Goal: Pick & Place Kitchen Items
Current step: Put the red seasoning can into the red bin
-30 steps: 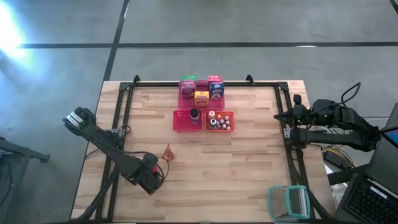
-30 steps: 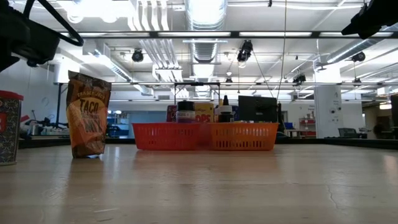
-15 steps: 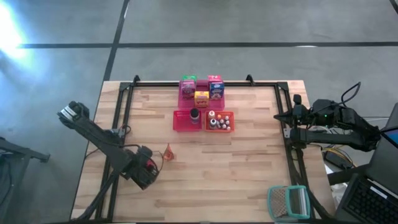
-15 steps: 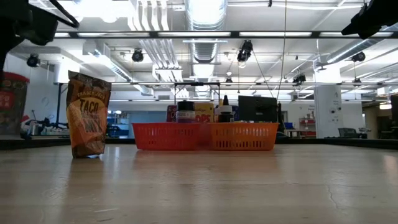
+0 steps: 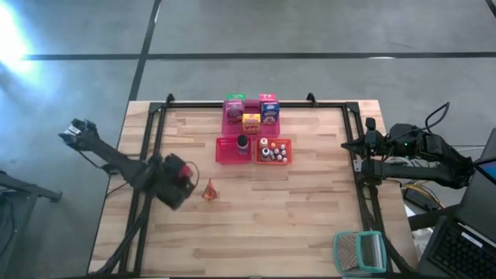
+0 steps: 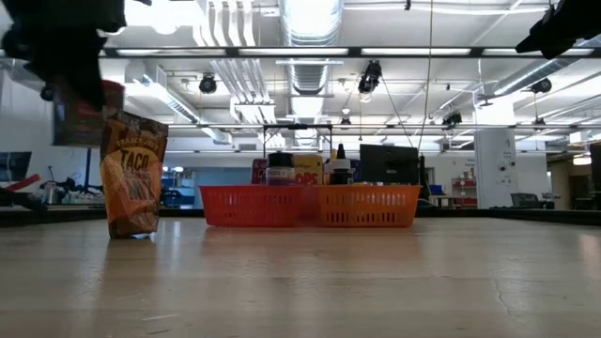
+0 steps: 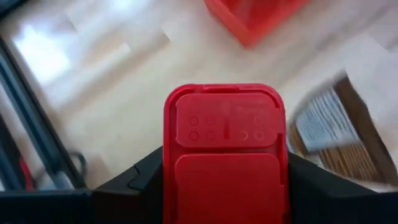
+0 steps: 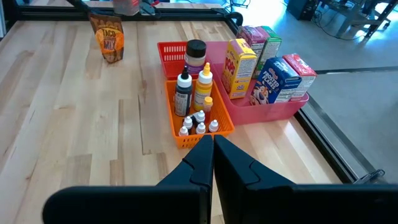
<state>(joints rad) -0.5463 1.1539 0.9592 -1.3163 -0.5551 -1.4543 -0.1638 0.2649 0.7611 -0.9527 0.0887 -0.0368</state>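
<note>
The left gripper point(image 5: 177, 172) is clamped on a red can point(image 7: 225, 152), lifted above the table point(image 5: 310, 225) just beside the standing taco bag point(image 5: 208, 190), near the left side. Carry the can level and high enough to pass over the bag, then lower it into the red tray point(image 5: 226, 153). That tray already holds a dark jar point(image 5: 242, 142), so aim for its free half. The right gripper point(image 8: 212, 149) waits, pinched shut, at the right edge

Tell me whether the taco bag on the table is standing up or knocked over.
Upright. In the low view the taco bag stands on its base on the table, label readable; the right wrist view shows the same.
</note>
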